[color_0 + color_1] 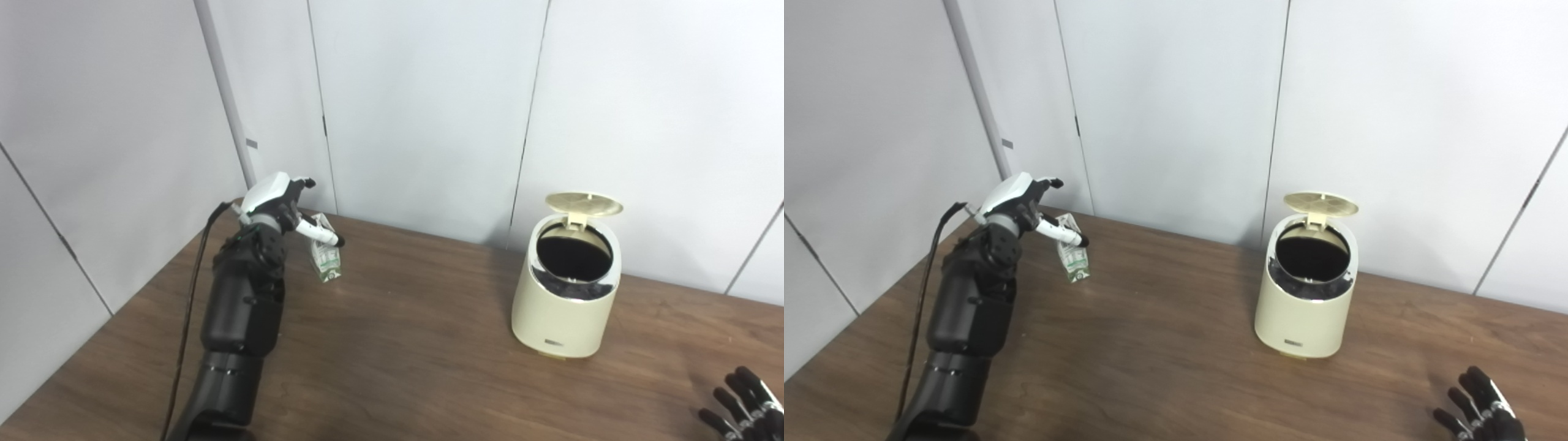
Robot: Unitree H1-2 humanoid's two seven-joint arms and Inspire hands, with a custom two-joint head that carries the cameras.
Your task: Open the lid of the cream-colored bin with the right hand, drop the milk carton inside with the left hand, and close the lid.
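The cream-colored bin (566, 306) stands on the right half of the wooden table (398, 343). Its round lid (584, 204) is swung up and open, and the dark inside shows. The small green-and-white milk carton (325, 258) is at the far left, tilted, with my left hand (288, 211) still open at its top; one finger crosses the carton and another sticks up. My right hand (744, 407) rests low at the table's front right corner, fingers spread and empty, well short of the bin.
Pale wall panels (429, 110) stand close behind the table's far edge. A black cable (190, 306) runs along my left arm. Bare tabletop lies between the carton and the bin.
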